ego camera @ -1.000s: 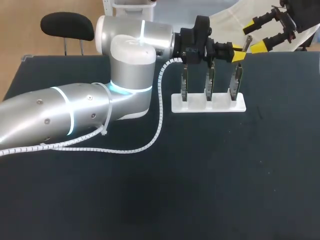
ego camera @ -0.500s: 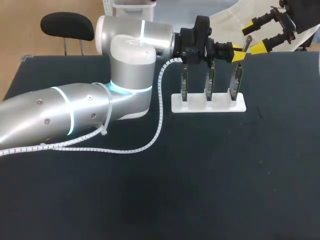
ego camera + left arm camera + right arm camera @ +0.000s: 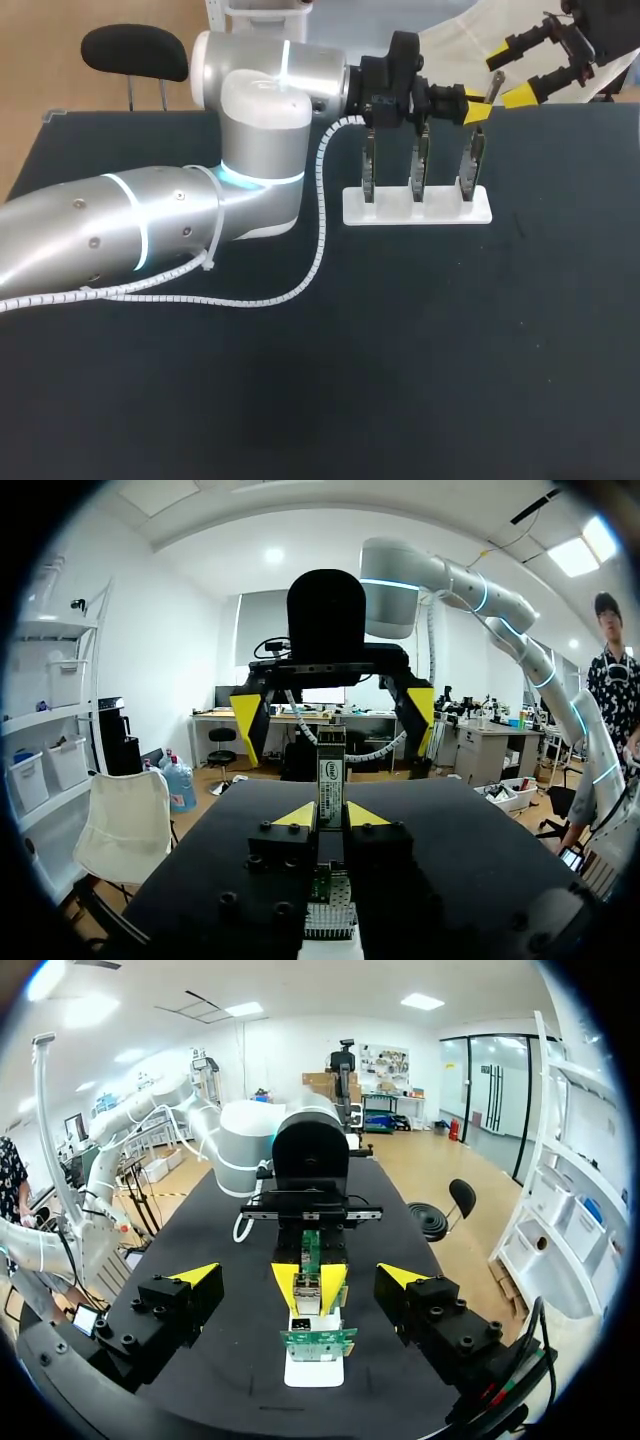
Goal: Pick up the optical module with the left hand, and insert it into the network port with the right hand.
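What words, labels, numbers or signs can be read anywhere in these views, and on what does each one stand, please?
Optical module, held in the left gripper: a printed label with a round mark, too small and blurred to read.
Circuit boards upright in the white stand: no print can be made out.
Nothing else on the table shows readable text.

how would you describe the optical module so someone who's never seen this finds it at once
A white rack with three upright circuit boards stands on the black table. At its right end is the left gripper; the optical module is the slim silvery labelled bar clamped between its yellow tips, not slotted in the rack like the boards.
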You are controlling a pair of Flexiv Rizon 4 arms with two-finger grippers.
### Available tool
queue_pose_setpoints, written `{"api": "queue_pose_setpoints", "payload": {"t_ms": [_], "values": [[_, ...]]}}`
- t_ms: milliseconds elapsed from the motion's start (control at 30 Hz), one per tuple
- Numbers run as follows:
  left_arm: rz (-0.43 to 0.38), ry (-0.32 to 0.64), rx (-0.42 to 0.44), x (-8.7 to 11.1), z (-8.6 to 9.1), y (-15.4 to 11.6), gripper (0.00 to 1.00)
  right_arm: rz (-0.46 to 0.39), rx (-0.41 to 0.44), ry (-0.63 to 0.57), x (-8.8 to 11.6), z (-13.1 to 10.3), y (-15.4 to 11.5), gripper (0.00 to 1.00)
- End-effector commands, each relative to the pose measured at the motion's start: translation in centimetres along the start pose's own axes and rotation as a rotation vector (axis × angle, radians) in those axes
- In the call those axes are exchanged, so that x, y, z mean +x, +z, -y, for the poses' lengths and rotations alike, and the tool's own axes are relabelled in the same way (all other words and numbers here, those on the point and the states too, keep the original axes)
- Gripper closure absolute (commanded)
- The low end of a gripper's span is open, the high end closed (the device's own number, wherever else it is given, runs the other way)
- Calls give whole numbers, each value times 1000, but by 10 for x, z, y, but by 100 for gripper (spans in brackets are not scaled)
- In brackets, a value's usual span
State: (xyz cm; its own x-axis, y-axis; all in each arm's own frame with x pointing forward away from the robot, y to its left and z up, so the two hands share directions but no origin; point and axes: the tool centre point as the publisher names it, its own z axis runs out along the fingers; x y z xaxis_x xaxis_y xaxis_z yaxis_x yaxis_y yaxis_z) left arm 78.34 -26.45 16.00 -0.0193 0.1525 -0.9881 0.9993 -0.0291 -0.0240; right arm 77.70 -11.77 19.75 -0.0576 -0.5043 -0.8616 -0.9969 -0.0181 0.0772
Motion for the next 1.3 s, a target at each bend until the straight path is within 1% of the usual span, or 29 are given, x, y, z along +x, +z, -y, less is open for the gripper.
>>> {"api": "queue_pose_setpoints", "payload": {"t_ms": [33, 133, 167, 200, 233, 1167, 1200, 1233, 1267, 1300], "values": [[2, 1, 3, 1, -2, 1, 100, 1, -1, -1, 0, 0, 0, 0], [2, 1, 3, 1, -2, 1, 100, 7, -2, -1, 0, -1, 0, 0], [2, 1, 3, 1, -2, 1, 100, 7, -3, 0, -1, -1, 0, 31], [2, 1, 3, 1, -2, 1, 100, 6, 1, -2, -1, -1, 0, 67], [2, 1, 3, 1, -2, 1, 100, 8, 1, 2, -1, -1, 0, 100], [2, 1, 3, 1, -2, 1, 100, 10, -11, 0, 1, -7, 2, 100], [2, 1, 3, 1, -2, 1, 94, 11, -11, 0, 1, -7, 2, 100], [2, 1, 3, 1, -2, 1, 82, 12, -12, 0, 1, -7, 2, 100], [2, 1, 3, 1, -2, 1, 52, 13, -12, -1, 0, -7, 3, 100], [2, 1, 3, 1, -2, 1, 0, 13, -13, -1, 0, -7, 3, 100]]}}
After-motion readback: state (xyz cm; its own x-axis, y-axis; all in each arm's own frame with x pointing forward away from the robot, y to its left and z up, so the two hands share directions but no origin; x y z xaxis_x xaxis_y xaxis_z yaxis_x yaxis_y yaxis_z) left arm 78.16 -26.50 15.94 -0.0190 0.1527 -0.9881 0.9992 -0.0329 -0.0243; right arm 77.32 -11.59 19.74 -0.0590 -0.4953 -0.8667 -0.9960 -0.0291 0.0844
